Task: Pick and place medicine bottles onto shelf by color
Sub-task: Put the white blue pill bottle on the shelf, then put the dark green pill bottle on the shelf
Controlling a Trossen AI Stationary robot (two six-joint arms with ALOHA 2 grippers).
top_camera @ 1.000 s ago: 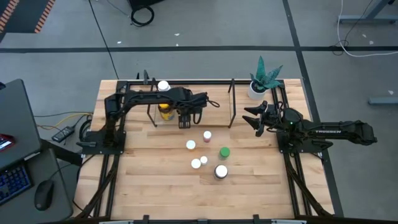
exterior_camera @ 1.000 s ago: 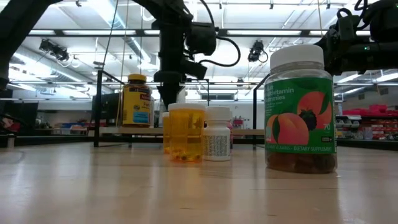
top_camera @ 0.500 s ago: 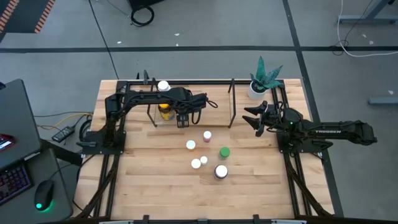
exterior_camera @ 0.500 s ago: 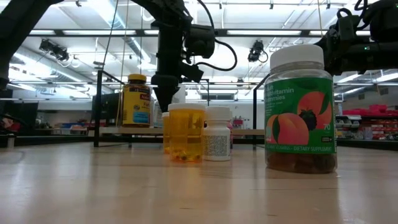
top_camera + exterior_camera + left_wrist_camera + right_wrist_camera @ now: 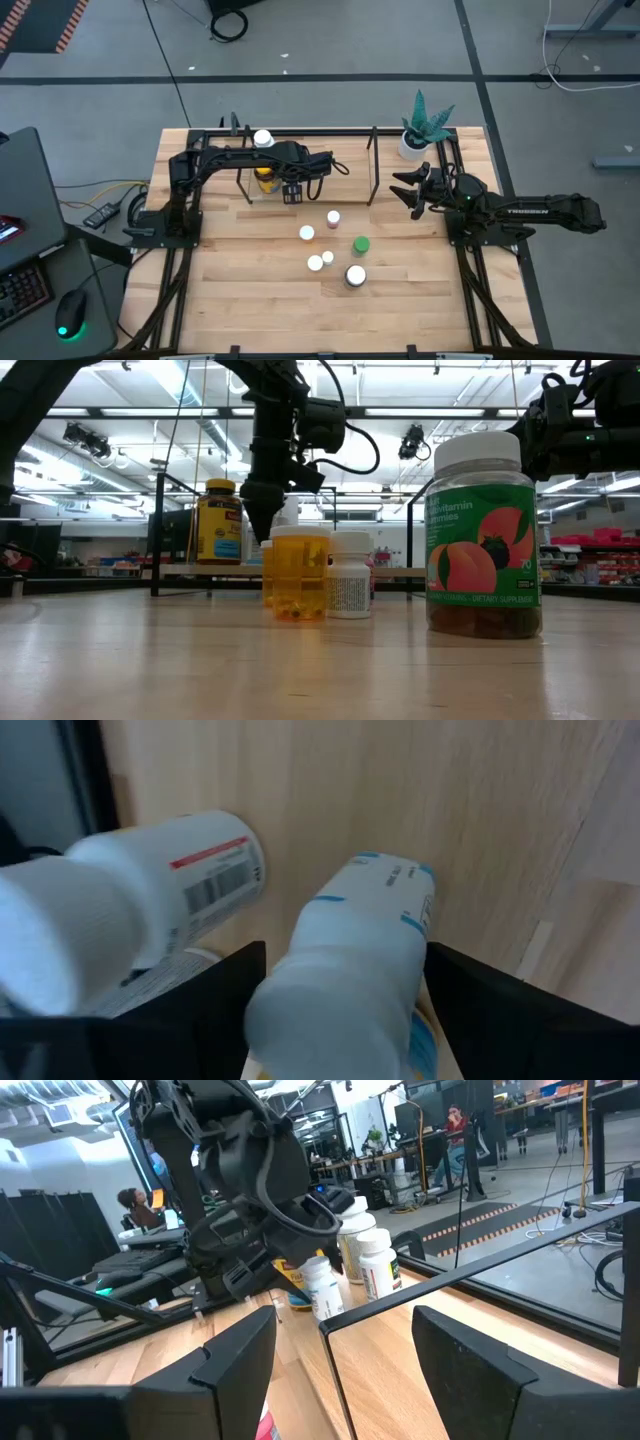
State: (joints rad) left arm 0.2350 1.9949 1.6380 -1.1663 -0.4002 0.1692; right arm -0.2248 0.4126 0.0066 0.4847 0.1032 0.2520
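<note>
I have the left gripper point(image 5: 291, 192) at the shelf point(image 5: 340, 168), pointing down, its fingers opening around a white bottle point(image 5: 340, 990) with blue label marks. The wrist camera shows that bottle sitting right between the 2 fingers, cap toward the lens. Just beside it stands another white bottle point(image 5: 150, 885) with a red stripe and barcode. The amber bottle point(image 5: 265, 178) with the yellow cap sits on the shelf, immediately left of my gripper. 6 loose bottles point(image 5: 330, 250) remain on the table point(image 5: 240, 300) nearer me, well apart from the shelf. The right gripper point(image 5: 408, 190) hangs at the right side, fingers spread and holding nothing.
</note>
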